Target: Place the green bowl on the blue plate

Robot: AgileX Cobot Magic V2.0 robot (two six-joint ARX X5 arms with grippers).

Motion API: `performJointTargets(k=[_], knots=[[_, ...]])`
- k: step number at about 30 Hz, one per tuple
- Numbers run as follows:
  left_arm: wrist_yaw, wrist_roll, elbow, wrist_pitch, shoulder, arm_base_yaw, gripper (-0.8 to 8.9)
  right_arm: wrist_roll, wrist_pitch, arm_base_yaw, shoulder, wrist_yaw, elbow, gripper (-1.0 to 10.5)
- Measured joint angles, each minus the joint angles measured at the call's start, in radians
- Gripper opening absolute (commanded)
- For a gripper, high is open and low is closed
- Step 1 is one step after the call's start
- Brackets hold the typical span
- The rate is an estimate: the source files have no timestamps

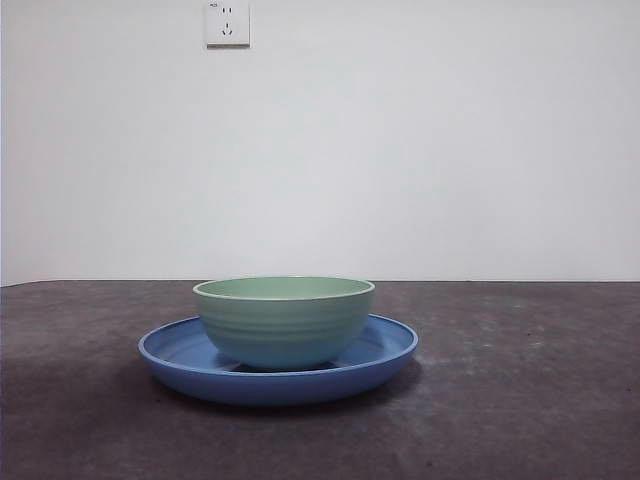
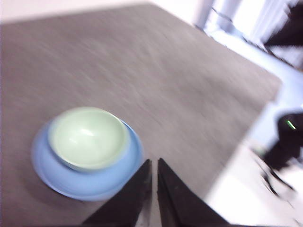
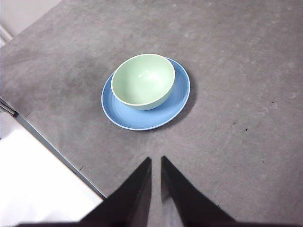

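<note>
Now: green bowl (image 1: 284,318) rests on blue plate (image 1: 385,350); left pincer (image 2: 154,163), right pincer (image 3: 156,161) together, well apart from both.

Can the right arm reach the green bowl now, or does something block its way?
Probably yes. The right hand is above the table with nothing between it and the green bowl, which sits upright on the blue plate.

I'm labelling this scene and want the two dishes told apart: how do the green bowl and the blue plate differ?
The green bowl is pale mint with faint ridges on its wall; the blue plate is medium blue and smooth. The bowl is taller and narrower, the plate wide and shallow with a low rim. The bowl stands on the plate, which rests on the table. Both are round, glossy, upright and empty.
</note>
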Motion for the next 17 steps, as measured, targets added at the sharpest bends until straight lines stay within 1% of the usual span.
performJointTargets(k=[2,3,5,8,10,12,15,17], knots=[[-0.017,0.01,-0.021,0.05,-0.027,0.082,0.19,0.0,0.0,0.0,0.0,0.0,0.0,0.3],[-0.043,0.019,-0.043,0.082,-0.042,0.131,0.19,0.0,0.0,0.0,0.0,0.0,0.0,0.3],[-0.119,0.049,-0.101,0.142,-0.074,0.228,0.19,0.0,0.0,0.0,0.0,0.0,0.0,0.3],[-0.238,0.115,-0.225,0.22,-0.138,0.367,0.19,0.0,0.0,0.0,0.0,0.0,0.0,0.3],[-0.287,0.146,-0.319,0.282,-0.186,0.436,0.19,0.0,0.0,0.0,0.0,0.0,0.0,0.3],[-0.314,0.166,-0.42,0.362,-0.23,0.491,0.19,0.0,0.0,0.0,0.0,0.0,0.0,0.3],[-0.318,0.171,-0.589,0.507,-0.278,0.56,0.19,0.0,0.0,0.0,0.0,0.0,0.0,0.3],[-0.318,0.167,-0.681,0.578,-0.298,0.588,0.19,0.0,0.0,0.0,0.0,0.0,0.0,0.3]])
